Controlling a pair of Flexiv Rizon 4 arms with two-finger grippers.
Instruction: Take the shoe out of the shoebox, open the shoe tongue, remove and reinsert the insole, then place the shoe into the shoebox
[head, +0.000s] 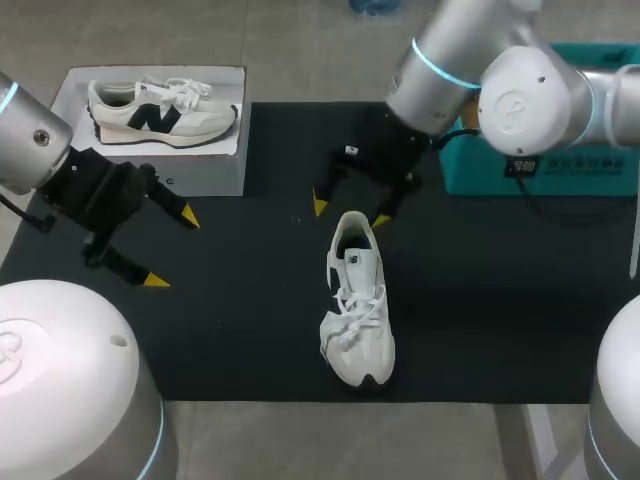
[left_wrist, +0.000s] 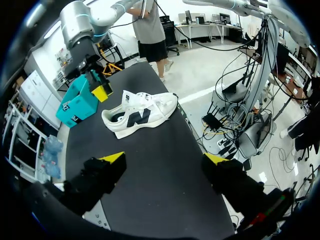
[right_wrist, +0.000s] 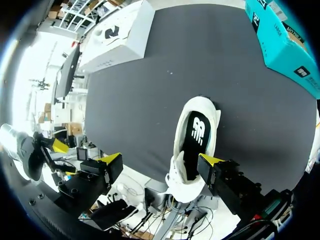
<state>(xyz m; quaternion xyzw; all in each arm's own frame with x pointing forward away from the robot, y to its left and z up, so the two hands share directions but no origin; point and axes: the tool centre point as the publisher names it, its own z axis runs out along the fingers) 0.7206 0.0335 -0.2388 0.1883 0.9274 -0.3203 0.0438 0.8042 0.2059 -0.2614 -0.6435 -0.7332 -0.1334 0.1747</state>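
Yellow tips of my right gripper (head: 350, 213) stand spread wide and empty, hanging just over the heel end of the shoe (head: 358, 300), one finger to either side of the collar and neither touching it. I judge they sit there because the heel opening is the way in to the insole (right_wrist: 196, 135), which the right wrist view shows lying dark and flat inside the shoe, so the pull-out step looks not yet done. The white shoe lies on its sole on the black mat (head: 250, 300), toe pointing toward me and laces up. That leaves the mouth open to a reach from above.

My left gripper (head: 172, 248) is likewise spread and holds nothing. It hovers over the mat well apart from the shoe, on the side of the white shoebox (head: 150, 160). That seems a fair waiting post, as it is clear of the right arm yet able to come across and steady the toe.

The shoebox top shows a shoe, though I cannot tell whether it is printed or real. A teal box (head: 540, 170) sits at the mat's far right edge, behind my right arm.
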